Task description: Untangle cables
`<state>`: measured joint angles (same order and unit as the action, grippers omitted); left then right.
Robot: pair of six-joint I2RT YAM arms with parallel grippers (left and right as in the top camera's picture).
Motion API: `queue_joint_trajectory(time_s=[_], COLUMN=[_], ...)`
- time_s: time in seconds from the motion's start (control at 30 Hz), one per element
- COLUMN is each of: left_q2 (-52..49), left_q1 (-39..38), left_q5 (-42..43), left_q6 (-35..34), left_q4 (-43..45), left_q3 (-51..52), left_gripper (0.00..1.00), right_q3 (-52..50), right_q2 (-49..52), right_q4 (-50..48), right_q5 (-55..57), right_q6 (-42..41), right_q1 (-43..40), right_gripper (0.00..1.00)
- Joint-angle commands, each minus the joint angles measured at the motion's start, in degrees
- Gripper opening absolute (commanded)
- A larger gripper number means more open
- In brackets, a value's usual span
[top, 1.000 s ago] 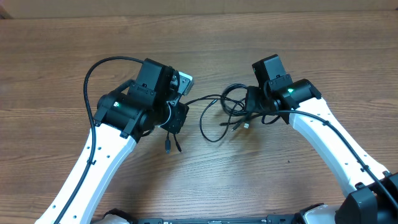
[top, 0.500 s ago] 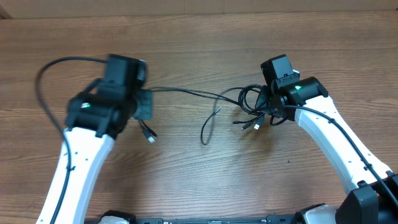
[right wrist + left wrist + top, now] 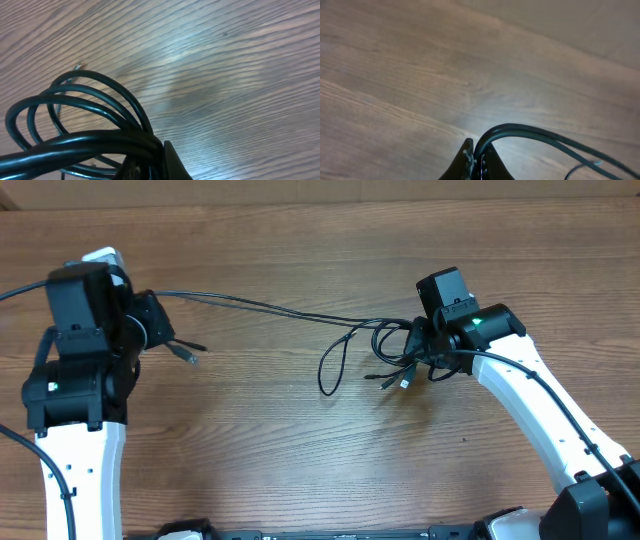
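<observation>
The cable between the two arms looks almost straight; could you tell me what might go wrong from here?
The stretched cable runs nearly straight from the left tool to the bundle held by the right tool. Pulling the arms apart may tighten that bundle instead of freeing it. The cable could also slip from either grip.

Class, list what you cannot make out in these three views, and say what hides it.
Left claw fingers, shut on a cable: left wrist view, cut off by the bottom edge.
Number of cords in the cable bundle: right wrist view, loops overlap and leave the frame.
Plug end type: overhead, too small.
Right claw grip: overhead, hidden under its wrist.
</observation>
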<state>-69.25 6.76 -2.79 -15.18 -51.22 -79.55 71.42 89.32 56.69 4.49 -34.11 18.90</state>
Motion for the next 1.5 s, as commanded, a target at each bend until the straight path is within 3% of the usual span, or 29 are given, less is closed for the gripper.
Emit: queue_joint_trajectory(time_s=[0.0, 0.2, 0.27, 0.37, 0.47, 0.57, 0.63, 0.67, 0.77, 0.93, 1.07, 1.27, 1.47], left_q2=[1.5, 1.4, 1.4, 1.2, 0.9, 0.2, -0.5, -0.9, -2.1, -3.9, -5.6, -10.2, -17.7], left_q1=[3.9, 4.2, 4.2, 4.2, 4.1, 4.1, 4.1, 4.1, 4.1, 1.1, -5.2, -16.4, -25.0], left_q5=[-5.7, -5.8, -5.7, -5.7, -5.5, -5.0, -2.8, -0.5, 5.2, 12.4, 13.6, 13.6, 13.6], left_q6=[-3.3, -3.3, -3.2, -3.0, -3.0, -2.8, -2.8, -2.8, -2.0, 3.0, 6.2, 8.7, 8.8], left_q4=[3.8, 7.3, 7.3, 6.9, 6.5, 6.0, 5.2, 4.7, 3.4, 1.9, 0.5, -2.2, -3.0], left_q3=[-1.1, -1.1, -1.1, -1.1, -1.1, -1.1, -1.1, -1.1, -1.1, -1.1, -1.1, -1.1, -1.1], left_gripper=[0.04, 0.04, 0.04, 0.05, 0.19, 0.28, 0.45, 0.58, 0.68, 0.7, 0.7, 0.65, 0.62], right_q3=[1.0, 1.0, 1.0, 1.0, 1.0, 1.0, 1.0, 1.0, 1.0, 1.0, 1.0, 1.0, 1.0], right_q2=[0.0, 0.0, 0.0, 0.0, 0.0, 0.0, 0.0, 0.0, 0.0, 0.0, 0.0, 0.0, 0.0], right_q4=[-0.5, 0.1, 2.0, 2.8, 2.6, 2.4, 1.9, 1.7, 1.5, 1.7, 1.8, 2.6, 3.1], right_q5=[-3.0, -34.8, -37.7, -31.4, -20.7, -20.7, -21.4, -21.2, -19.9, -11.3, -11.0, -12.1, -12.1], right_q6=[5.4, 36.2, 40.6, 39.7, 32.3, 30.9, 30.9, 30.9, 30.8, 21.2, 17.0, 16.4, 16.5], right_q1=[-1.3, -1.3, -1.3, -1.3, -1.4, -1.3, -1.3, -1.3, -1.4, -3.0, -5.9, -8.9, -9.3], right_gripper=[0.04, 0.04, 0.04, 0.12, 0.27, 0.34, 0.36, 0.38, 0.44, 0.51, 0.56, 0.65, 0.69])
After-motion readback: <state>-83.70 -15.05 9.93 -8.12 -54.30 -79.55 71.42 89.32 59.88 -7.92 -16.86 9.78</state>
